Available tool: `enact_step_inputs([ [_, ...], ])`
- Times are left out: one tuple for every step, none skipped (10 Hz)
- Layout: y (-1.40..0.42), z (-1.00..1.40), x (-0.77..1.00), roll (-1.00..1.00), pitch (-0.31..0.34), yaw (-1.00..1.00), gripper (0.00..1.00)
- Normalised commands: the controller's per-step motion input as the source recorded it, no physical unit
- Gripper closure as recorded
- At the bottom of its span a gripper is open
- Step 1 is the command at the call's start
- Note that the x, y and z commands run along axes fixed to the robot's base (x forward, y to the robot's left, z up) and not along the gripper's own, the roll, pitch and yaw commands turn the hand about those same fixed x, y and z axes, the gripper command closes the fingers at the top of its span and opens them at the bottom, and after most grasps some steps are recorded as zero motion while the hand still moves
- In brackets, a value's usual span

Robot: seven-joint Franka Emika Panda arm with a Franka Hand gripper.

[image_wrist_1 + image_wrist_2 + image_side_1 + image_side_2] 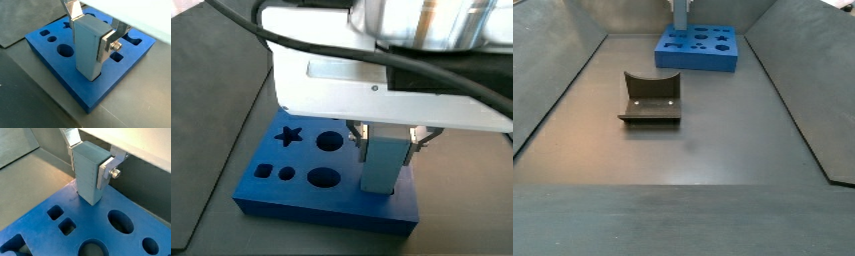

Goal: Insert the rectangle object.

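Observation:
The rectangle object point(87, 47) is a tall light blue-grey block, held upright. My gripper point(91, 27) is shut on its upper part, one silver finger on each side. It shows the same way in both wrist views point(89, 159). The block's point(85, 178) lower end stands at the top face of the bright-blue holed board point(63, 75), near one edge, and seems to be set a little into a hole there. In a side view the block point(382, 160) stands at the board's point(291, 195) right end under the gripper point(385, 135). The block point(680, 18) also shows far off.
The board point(700, 50) has several shaped holes: a star, circles, small squares. The dark fixture point(651, 100) stands on the grey floor, nearer than the board. Sloping grey walls point(800, 90) close in the floor on both sides.

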Motion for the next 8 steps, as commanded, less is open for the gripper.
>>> enact_step_inputs([
  [-0.08,-0.62,0.04,0.10,-0.099,0.00,1.00],
  [-0.16,-0.70,0.00,0.07,-0.159,-0.01,1.00],
  [-0.20,-0.65,0.04,0.05,-0.140,-0.09,1.00],
  [-0.19,-0.65,0.02,0.04,-0.141,-0.08,1.00],
  [-0.20,-0.67,0.00,0.04,-0.157,-0.06,1.00],
  [-0.03,-0.35,0.00,0.00,-0.104,-0.05,1.00],
  [0.01,0.00,0.00,-0.02,-0.020,0.00,1.00],
  [0.00,0.00,0.00,0.00,0.000,0.00,1.00],
])
